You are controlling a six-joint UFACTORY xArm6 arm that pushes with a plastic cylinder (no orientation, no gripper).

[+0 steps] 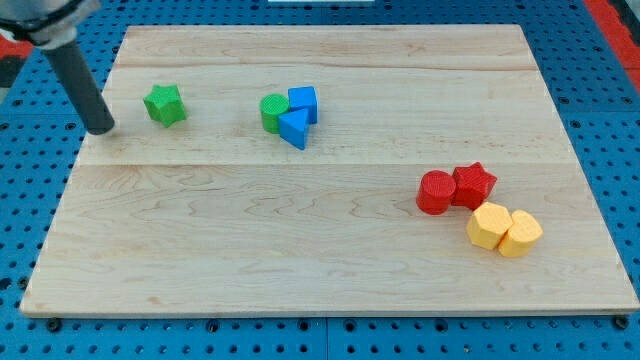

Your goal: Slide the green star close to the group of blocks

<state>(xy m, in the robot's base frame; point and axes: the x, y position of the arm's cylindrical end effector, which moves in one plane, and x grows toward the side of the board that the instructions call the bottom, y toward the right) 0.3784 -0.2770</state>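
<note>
A green star (165, 104) lies on the wooden board (300, 240) at the view's upper left. My tip (101, 128) rests on the board just left of the star, a small gap apart. Right of the star, a green round block (273, 112), a blue cube (303, 102) and a blue triangular block (295, 128) sit touching in a group near the top centre.
At the view's right, a red round block (436, 192) and a red star (474, 185) touch, with two yellow blocks (488, 226) (520, 233) just below them. A blue pegboard (600, 110) surrounds the board.
</note>
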